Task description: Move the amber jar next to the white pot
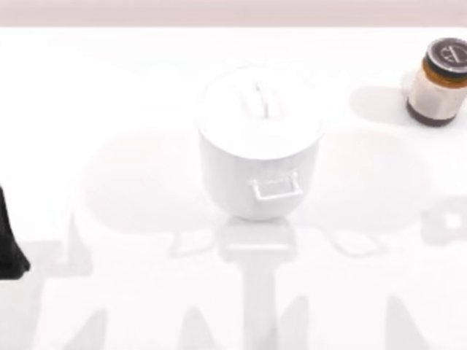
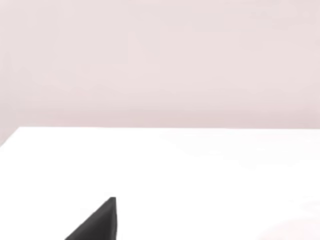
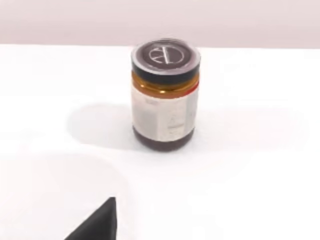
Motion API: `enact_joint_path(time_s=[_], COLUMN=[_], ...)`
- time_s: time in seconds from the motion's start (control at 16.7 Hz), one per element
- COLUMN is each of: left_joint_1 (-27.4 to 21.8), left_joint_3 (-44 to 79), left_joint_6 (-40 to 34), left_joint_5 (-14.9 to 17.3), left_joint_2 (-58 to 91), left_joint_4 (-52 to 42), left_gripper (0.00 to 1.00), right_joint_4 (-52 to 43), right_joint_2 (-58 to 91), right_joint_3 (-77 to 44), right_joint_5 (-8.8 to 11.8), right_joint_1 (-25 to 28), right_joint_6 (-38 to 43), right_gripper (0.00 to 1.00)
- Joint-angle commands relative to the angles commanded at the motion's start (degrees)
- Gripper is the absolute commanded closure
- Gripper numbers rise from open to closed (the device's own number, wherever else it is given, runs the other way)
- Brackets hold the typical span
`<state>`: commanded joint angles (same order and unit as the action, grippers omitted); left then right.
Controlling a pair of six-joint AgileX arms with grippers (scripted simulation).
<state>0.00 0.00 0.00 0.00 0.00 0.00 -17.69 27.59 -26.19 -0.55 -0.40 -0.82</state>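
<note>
A: Item one, furniture?
B: One desk (image 1: 109,95), plain white, smooth top, filling nearly the whole top view.

A: Item two, backdrop?
B: One wall (image 1: 233,11), pale pinkish-grey, unmarked, meeting the desk's far edge.

A: Lighting?
B: Bright from above; soft grey shadows lie on the desk.

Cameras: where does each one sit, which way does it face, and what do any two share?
Top view: overhead, looking down at the white pot, the amber jar far right; left arm at left edge.
Left wrist view: bare table, a dark gripper tip.
Right wrist view: faces the jar, shared with top view.
</note>
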Motion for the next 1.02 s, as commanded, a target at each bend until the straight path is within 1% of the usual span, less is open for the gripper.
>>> enact_joint_path(time_s=[0.36,0.78,1.02], left_joint_1=[0.0,0.0,0.0], left_joint_3=[0.0,0.0,0.0], left_joint_6=[0.0,0.0,0.0], left_joint_5=[0.0,0.0,0.0], left_joint_2=[0.0,0.0,0.0], left_joint_4=[0.0,0.0,0.0], left_gripper=[0.0,0.0,0.0], right_joint_4=[-19.0,-42.2,-53.5], right_joint_2=[30.7,70.2,90.9], right_joint_3=[-28.8,-67.4,-89.8], right_joint_5=[-0.1,0.1,0.3], right_joint_1=[0.1,0.4,0.7], right_joint_6=[-0.9,-2.1,-2.7], right_gripper=[0.0,0.0,0.0])
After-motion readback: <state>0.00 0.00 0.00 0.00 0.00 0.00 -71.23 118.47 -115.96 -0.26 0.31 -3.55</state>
